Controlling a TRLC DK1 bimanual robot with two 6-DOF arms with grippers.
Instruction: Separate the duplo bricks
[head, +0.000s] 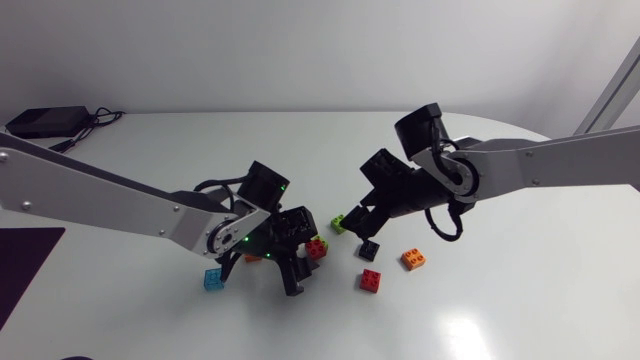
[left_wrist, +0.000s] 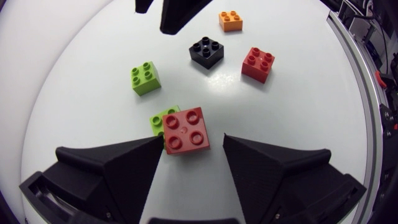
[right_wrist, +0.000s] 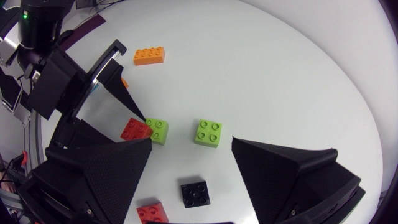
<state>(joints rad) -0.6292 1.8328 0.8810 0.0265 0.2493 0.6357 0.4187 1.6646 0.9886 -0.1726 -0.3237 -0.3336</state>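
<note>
Our left gripper (left_wrist: 193, 163) stands wide and clamps nothing. The joined pair, a red brick (left_wrist: 185, 130) stuck to a green brick (left_wrist: 159, 120), lies at its twelve o'clock, just off the fingertips and close against one finger. Our right gripper (right_wrist: 191, 167) is also wide and holds nothing. A loose lime brick (right_wrist: 209, 133) sits at its twelve o'clock, and a black brick (right_wrist: 195, 193) lies on the table between its fingers. From above, a second red brick (head: 371, 281) lies at the pair's four o'clock and an orange brick (head: 413, 259) near three.
</note>
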